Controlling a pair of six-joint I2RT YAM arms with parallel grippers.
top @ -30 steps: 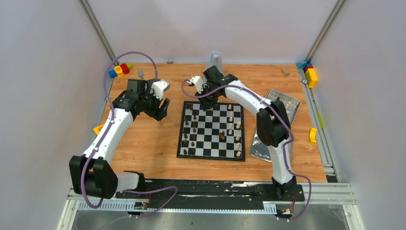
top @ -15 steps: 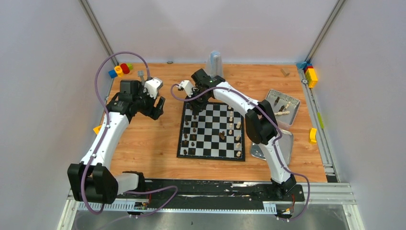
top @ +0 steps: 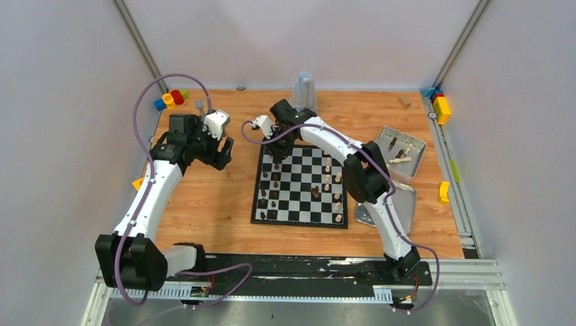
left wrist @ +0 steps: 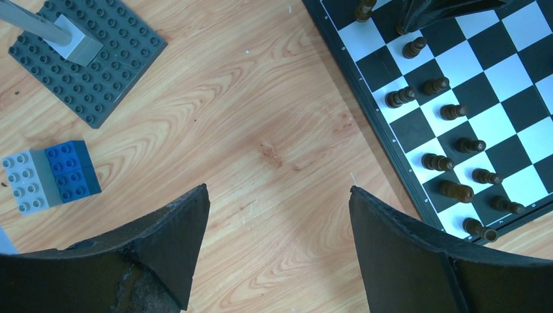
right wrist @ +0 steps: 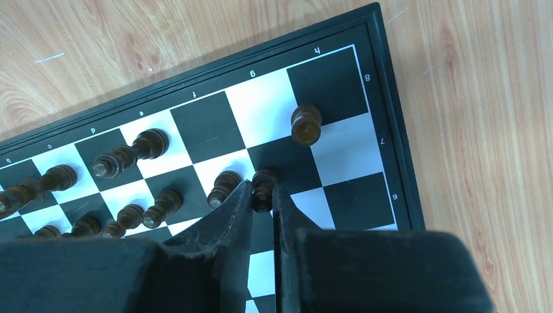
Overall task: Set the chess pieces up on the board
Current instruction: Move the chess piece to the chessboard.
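**Top external view.** The left gripper [top: 222, 153] hangs over the bare wood of the table [top: 204, 197] with its jaws apart. The board [top: 299, 222] lies to the right of these jaws, clear of them. The right gripper [top: 278, 145] is at the board's far left corner. Dark chess pieces [top: 274, 185] stand just in front of its jaws, and pale chess pieces [top: 337, 197] line the opposite edge.

**Left wrist view.** The jaws stand wide apart with only wood between them. The board lies beyond the right finger. A grey baseplate [left wrist: 85, 65] and a blue-and-grey block [left wrist: 49, 176] lie beyond the left finger.

**Right wrist view.** The jaws are clamped on a dark pawn [right wrist: 263, 177] over the board. Another dark piece stands just beside the left finger.
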